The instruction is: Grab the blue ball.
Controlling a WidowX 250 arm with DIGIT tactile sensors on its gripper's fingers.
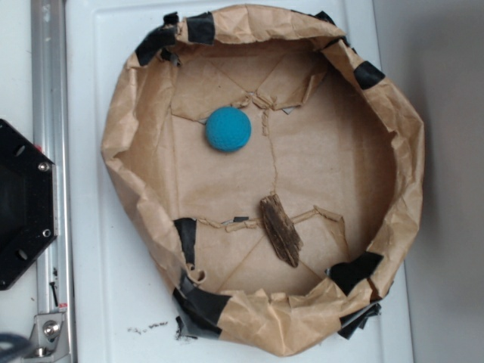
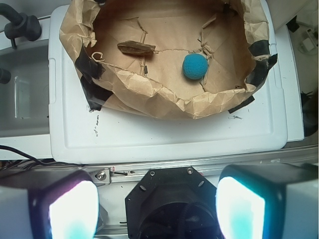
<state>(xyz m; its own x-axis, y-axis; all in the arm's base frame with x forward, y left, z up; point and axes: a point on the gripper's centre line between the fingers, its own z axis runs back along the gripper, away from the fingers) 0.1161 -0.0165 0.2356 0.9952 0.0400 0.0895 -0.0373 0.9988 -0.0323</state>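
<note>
Nothing held yet: I've got the gripper [image 2: 152,209] spread wide, well back from the paper bowl [image 1: 136,106], so next I reach in over the blue ball [image 1: 228,128] beside the wood chip [image 1: 280,230].

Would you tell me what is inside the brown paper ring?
Inside the paper ring lie the blue ball and a wood chip, apart. Its standing walls hide some floor edges.
</note>
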